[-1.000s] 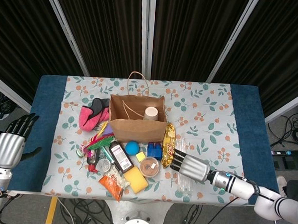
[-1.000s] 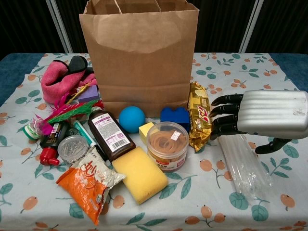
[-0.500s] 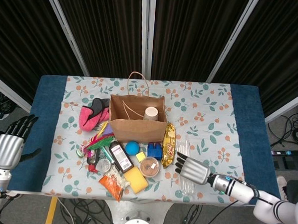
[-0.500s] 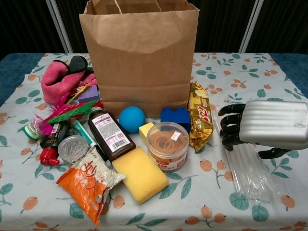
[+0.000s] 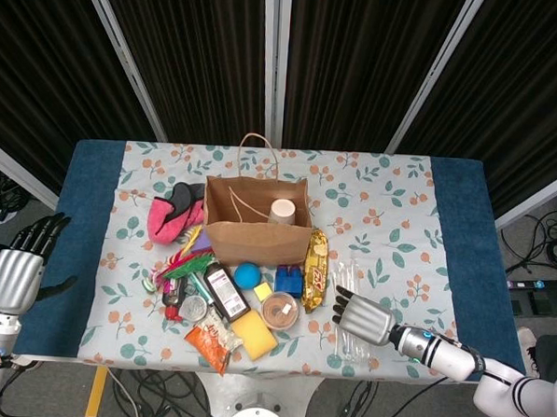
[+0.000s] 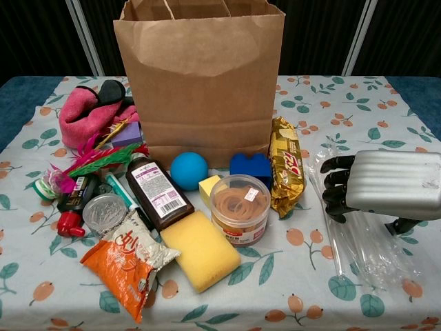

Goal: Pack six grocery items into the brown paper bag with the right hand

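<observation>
Nearest the bench (image 6: 289,303) edge, an orange snack packet (image 6: 127,265) and a yellow sponge (image 6: 200,249) are seen at near left. At near right, the right hand (image 6: 386,185) is held above a clear plastic sleeve (image 6: 358,248); its dark fingers (image 6: 337,186) are curled partway, nothing is gripped, and contact with the sleeve cannot be told. Just left of the fingers, apart from them, the gold snack bar (image 6: 286,165) is laid lengthwise. Left of it a tub of rubber bands (image 6: 238,207), a dark bottle (image 6: 157,194), a blue ball (image 6: 189,170) and a blue block (image 6: 251,165) are grouped. Further back the brown paper bag (image 6: 200,76) is stood upright and open; a paper cup (image 5: 282,211) is seen inside it from the head view. A pink cloth (image 6: 86,114) is placed left of the bag. The left hand (image 5: 15,274) is held off the bench's left edge, fingers extended, empty.
</observation>
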{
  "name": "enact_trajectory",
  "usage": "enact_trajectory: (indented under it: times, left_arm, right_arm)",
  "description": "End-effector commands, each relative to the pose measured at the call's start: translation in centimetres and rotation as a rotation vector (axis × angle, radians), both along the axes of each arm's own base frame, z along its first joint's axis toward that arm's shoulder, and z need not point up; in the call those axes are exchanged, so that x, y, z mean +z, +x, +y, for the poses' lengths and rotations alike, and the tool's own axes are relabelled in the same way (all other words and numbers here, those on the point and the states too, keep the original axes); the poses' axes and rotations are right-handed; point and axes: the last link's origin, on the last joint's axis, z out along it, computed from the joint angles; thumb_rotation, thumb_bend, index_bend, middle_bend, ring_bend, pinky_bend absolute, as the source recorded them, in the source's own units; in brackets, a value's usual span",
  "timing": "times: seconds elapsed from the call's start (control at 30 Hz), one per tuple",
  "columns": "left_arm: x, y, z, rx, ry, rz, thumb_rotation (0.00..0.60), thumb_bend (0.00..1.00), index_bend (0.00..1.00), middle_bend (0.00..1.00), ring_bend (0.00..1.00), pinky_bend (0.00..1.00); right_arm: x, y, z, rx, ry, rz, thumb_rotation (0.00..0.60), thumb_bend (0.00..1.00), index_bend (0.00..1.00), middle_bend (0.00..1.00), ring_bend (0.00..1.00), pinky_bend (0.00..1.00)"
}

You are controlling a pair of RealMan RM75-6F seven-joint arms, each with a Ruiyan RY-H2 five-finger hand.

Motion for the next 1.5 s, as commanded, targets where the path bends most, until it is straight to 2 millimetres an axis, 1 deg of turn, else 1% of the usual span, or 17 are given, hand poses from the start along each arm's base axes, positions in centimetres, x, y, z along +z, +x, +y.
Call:
enact_trajectory:
  times: [0.03,0.1,0.17,0.27,0.37,0.47,0.5,0.57,0.6,0.7,0.8,0.9,0.97,1.03,1.2,1.37,1.5]
  left_arm:
    - [0.0,-0.1,0.0,0.001,0.000,-0.002,0.600,0.14,0.15,0.20,0.15,0.23]
    - [0.1,-0.1,0.1,0.002,0.002,-0.006,0.600,0.14,0.15,0.20,0.15,0.23]
    - [0.1,0.0,0.1,0.000,0.003,-0.010,0.600,0.14,0.15,0.20,0.15,0.23]
    - [0.1,0.1,0.1,-0.005,0.003,-0.017,0.600,0.14,0.15,0.20,0.15,0.23]
    - [0.2,0.2,0.1,-0.008,0.004,-0.030,0.600,0.14,0.15,0.20,0.15,0.23]
    - [0.2,0.4,0.1,-0.013,0.001,-0.041,0.600,0.14,0.15,0.20,0.15,0.23]
    - [0.2,0.4,0.1,-0.016,-0.002,-0.043,0.600,0.14,0.15,0.20,0.15,0.23]
    - [0.2,0.5,0.1,-0.020,-0.006,-0.046,0.600,0.14,0.15,0.20,0.15,0.23]
    - [0.2,0.6,0.2,-0.024,-0.008,-0.048,0.600,0.14,0.15,0.20,0.15,0.23]
    - [0.3,0.9,0.4,-0.038,-0.012,-0.050,0.600,0.14,0.15,0.20,0.15,0.23]
    - [0.4,0.9,0.5,-0.042,-0.020,-0.053,0.600,0.14,0.15,0.20,0.15,0.23]
    - [0.2,1.0,0.6,-0.043,-0.030,-0.056,0.600,0.14,0.15,0.20,0.15,0.23]
    - [0.1,1.1,0.7,-0.046,-0.033,-0.058,0.600,0.14,0.15,0.20,0.15,0.23]
    - [0.0,1.2,0.7,-0.049,-0.036,-0.060,0.600,0.14,0.15,0.20,0.15,0.23]
    - [0.1,1.1,0.7,-0.046,-0.040,-0.058,0.600,0.14,0.15,0.20,0.15,0.23]
    - [0.2,0.8,0.6,-0.040,-0.041,-0.056,0.600,0.14,0.15,0.20,0.15,0.23]
    - [0.1,0.7,0.5,-0.036,-0.044,-0.060,0.600,0.14,0.15,0.20,0.15,0.23]
  right_arm:
    - [-0.1,0.1,0.0,0.006,-0.009,-0.027,0.600,0.16,0.63,0.52,0.41,0.30]
    - [0.1,0.4,-0.1,0.013,-0.018,-0.049,0.600,0.18,0.68,0.56,0.45,0.34]
    - [0.5,0.8,-0.2,0.027,-0.034,-0.072,0.600,0.18,0.69,0.57,0.47,0.35]
    - [2.1,2.1,-0.3,0.051,-0.075,-0.128,0.600,0.18,0.70,0.57,0.47,0.35]
    - [4.6,4.2,-0.3,0.099,-0.135,-0.189,0.600,0.18,0.70,0.57,0.47,0.35]
    - [8.0,7.5,-0.5,0.159,-0.220,-0.272,0.600,0.18,0.70,0.57,0.47,0.35]
    - [9.5,9.1,-0.6,0.182,-0.255,-0.316,0.600,0.18,0.70,0.57,0.47,0.35]
    - [11.6,11.6,-0.5,0.195,-0.299,-0.397,0.600,0.18,0.70,0.57,0.47,0.35]
    - [13.0,13.3,-0.6,0.178,-0.321,-0.467,0.600,0.18,0.70,0.57,0.47,0.35]
    - [15.9,17.2,-0.6,0.104,-0.343,-0.661,0.600,0.18,0.70,0.57,0.47,0.35]
    - [18.4,20.5,-1.1,0.064,-0.360,-0.823,0.600,0.18,0.70,0.57,0.47,0.35]
    - [19.9,23.2,-1.8,-0.024,-0.321,-1.030,0.600,0.18,0.70,0.57,0.47,0.35]
    - [20.0,24.4,-2.5,-0.134,-0.259,-1.165,0.600,0.18,0.70,0.57,0.47,0.36]
    - [19.5,25.4,-3.7,-0.284,-0.177,-1.293,0.600,0.18,0.70,0.57,0.47,0.36]
    - [17.1,26.6,-5.3,-0.622,0.028,-1.526,0.600,0.18,0.70,0.57,0.47,0.36]
    - [15.6,26.8,-5.1,-0.850,0.182,-1.639,0.600,0.18,0.70,0.57,0.47,0.36]
    - [14.8,26.1,-4.9,-0.985,0.232,-1.677,0.600,0.18,0.70,0.57,0.47,0.36]
